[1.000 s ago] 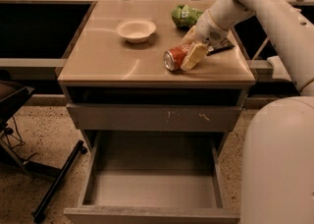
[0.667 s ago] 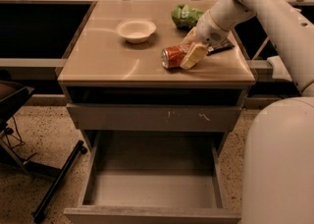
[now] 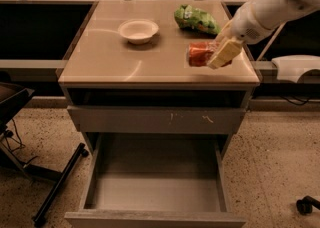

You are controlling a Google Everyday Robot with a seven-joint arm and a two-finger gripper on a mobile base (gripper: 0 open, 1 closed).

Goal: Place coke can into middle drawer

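Note:
The coke can [image 3: 199, 53] is orange-red and lies on its side in my gripper [image 3: 214, 55], which is shut on it. The pale fingers [image 3: 223, 52] cover the can's right end. The can is held over the right part of the tan cabinet top [image 3: 125, 64], near its front right edge. The middle drawer [image 3: 155, 189] is pulled open low in the view, below and to the left of the can. Its plain grey floor holds nothing.
A white bowl [image 3: 138, 30] and a green crinkly snack bag [image 3: 196, 19] sit on the cabinet top behind the can. A shut drawer front with pale scratch marks [image 3: 160, 120] lies above the open drawer. A black chair base [image 3: 50, 187] stands at the left.
My gripper has moved to the right and a little up with the coke can in it, away from the table's middle. The bowl and the bag have not moved.

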